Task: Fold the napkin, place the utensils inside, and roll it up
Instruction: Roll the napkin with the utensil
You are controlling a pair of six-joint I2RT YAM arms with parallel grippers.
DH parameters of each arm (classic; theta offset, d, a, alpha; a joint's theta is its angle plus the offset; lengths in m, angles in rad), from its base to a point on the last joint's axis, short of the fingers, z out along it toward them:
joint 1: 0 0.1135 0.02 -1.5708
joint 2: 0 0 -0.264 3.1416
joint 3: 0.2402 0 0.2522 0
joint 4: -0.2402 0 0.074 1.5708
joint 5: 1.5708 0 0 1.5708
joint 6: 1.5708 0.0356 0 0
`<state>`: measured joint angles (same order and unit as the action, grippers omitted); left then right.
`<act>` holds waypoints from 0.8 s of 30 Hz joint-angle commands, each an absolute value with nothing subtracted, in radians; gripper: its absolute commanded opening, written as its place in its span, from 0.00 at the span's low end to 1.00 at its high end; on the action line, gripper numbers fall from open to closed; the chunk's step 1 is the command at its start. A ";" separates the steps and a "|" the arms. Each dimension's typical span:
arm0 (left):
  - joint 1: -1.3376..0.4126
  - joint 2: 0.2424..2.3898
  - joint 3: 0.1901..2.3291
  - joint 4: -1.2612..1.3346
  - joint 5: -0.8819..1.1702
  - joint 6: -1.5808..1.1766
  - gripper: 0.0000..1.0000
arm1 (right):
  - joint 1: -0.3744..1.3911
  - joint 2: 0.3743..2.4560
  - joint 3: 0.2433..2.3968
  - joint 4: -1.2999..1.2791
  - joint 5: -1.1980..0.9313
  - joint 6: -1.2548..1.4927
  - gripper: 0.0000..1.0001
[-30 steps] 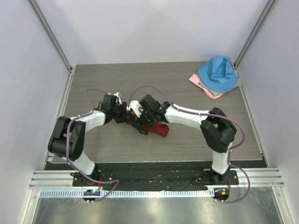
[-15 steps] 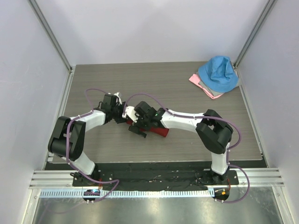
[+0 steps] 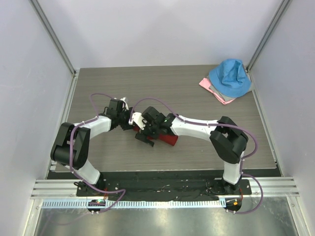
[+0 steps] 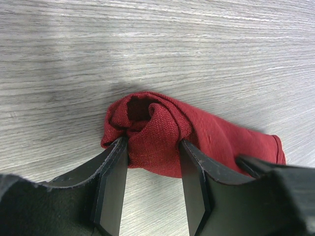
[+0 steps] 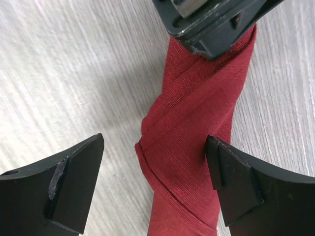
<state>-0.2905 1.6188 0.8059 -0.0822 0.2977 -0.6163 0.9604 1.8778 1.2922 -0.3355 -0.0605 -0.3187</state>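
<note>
The napkin (image 4: 162, 132) lies as a tight dark red roll near the middle of the table (image 3: 197, 98), a little toward 6 o'clock in the top view, running from 10 o'clock to 4 o'clock; its spiral end shows in the left wrist view, so the rolling looks all but finished; the fork is not in sight, probably wrapped inside, though that cannot be told

The left claw (image 4: 152, 147) is half closed around the napkin at the 10 o'clock end, a finger pressed to each side of the cloth; the likely reason is to pin that end so the roll cannot spring loose; the right claw (image 5: 155, 147) stands wide open astride the roll further toward 4 o'clock, one finger just at the cloth's edge at 3 o'clock in its own view, the other well apart at 9 o'clock over bare wood; it grips nothing, and seems placed either to tidy the roll or to let it go

The table is grey wood-grain board, matt and flat; a blue cloth (image 3: 230, 73) sits on a pink cloth (image 3: 211, 88) in the 1 o'clock corner, well apart from the work; plain white walls with metal posts close in three sides, and the arm bases stand on a dark rail at 6 o'clock
</note>
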 commanded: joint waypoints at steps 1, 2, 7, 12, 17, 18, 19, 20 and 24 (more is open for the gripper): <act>-0.298 1.631 0.824 -0.123 0.281 -0.601 0.49 | 0.973 1.763 1.327 -0.334 -0.123 -0.304 0.92; -0.298 1.631 0.824 -0.123 0.281 -0.603 0.49 | 0.971 1.747 1.331 -0.334 -0.132 -0.304 0.92; -0.296 1.626 0.824 -0.124 0.281 -0.604 0.49 | 0.951 1.756 1.356 -0.321 -0.062 -0.311 0.93; -0.298 1.620 0.819 -0.126 0.279 -0.603 0.49 | 0.904 1.828 1.373 -0.322 -0.005 -0.356 0.96; -0.298 1.615 0.819 -0.129 0.278 -0.603 0.49 | 0.879 1.899 1.382 -0.321 -0.047 -0.382 0.98; -0.296 1.614 0.819 -0.129 0.275 -0.603 0.49 | 0.876 1.902 1.382 -0.319 -0.079 -0.376 0.98; -0.296 1.612 0.819 -0.132 0.275 -0.603 0.49 | 0.873 1.917 1.382 -0.318 -0.092 -0.374 0.98; -0.296 1.611 0.819 -0.133 0.275 -0.603 0.49 | 0.873 1.922 1.384 -0.318 -0.101 -0.373 0.98; -0.296 1.608 0.824 -0.140 0.273 -0.600 0.49 | 0.871 1.947 1.384 -0.318 -0.139 -0.364 0.97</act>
<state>-0.2909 1.6188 0.8066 -0.0868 0.2955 -0.6163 0.8665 1.9457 1.3502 -0.3378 -0.0757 -0.3611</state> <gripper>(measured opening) 0.489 0.977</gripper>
